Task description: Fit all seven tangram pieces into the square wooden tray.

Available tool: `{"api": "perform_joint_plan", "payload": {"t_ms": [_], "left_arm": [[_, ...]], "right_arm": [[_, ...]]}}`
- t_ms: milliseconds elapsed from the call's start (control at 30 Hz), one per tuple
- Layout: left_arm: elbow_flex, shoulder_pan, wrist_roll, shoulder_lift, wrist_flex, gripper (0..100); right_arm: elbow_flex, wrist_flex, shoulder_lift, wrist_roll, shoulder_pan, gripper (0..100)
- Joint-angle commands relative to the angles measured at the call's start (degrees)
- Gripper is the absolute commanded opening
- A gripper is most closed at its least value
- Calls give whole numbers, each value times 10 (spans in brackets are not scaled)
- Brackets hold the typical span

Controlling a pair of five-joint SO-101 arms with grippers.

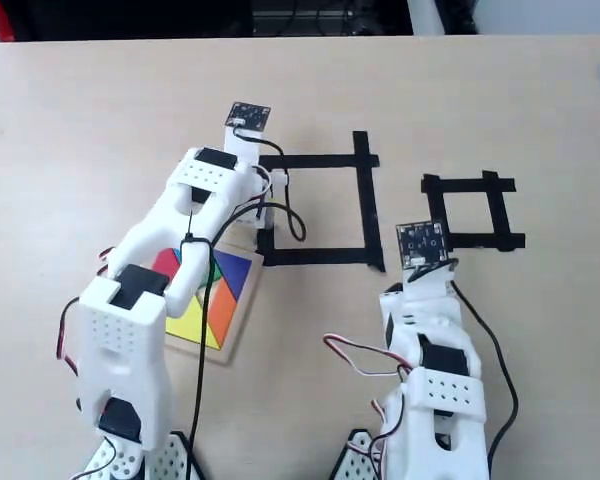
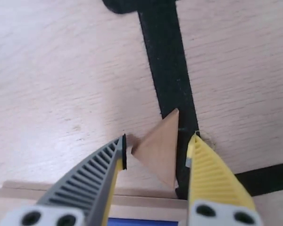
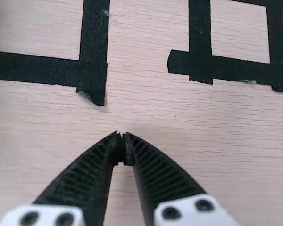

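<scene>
A plain wood-coloured triangle piece lies on the table against a strip of black tape, just outside the square wooden tray. My left gripper is open and straddles it, with the grey finger on one side and the yellow finger on the other, small gaps on both sides. In the high view the tray holds red, green, blue, orange and yellow pieces, partly hidden under the left arm. My right gripper is shut on nothing, low over bare table.
Black tape marks a large square outline beside the tray and a smaller one to its right. The right arm sits at the front right, below the tape squares. Bare tabletop lies to the far left and far right.
</scene>
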Motion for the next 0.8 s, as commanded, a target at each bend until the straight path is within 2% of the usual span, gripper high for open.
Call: {"api": "perform_joint_plan", "payload": {"t_ms": [0, 167, 667, 767], "left_arm": [[-22, 1, 1, 0, 5, 216], [-22, 0, -43, 0, 24, 216], [-29, -1, -47, 1, 19, 215], [-29, -1, -47, 2, 19, 173]], "right_arm": [[-5, -7, -7, -2, -6, 12], [-5, -7, -7, -2, -6, 12], [-5, -7, -7, -2, -6, 12], [-5, -7, -7, -2, -6, 12]]}}
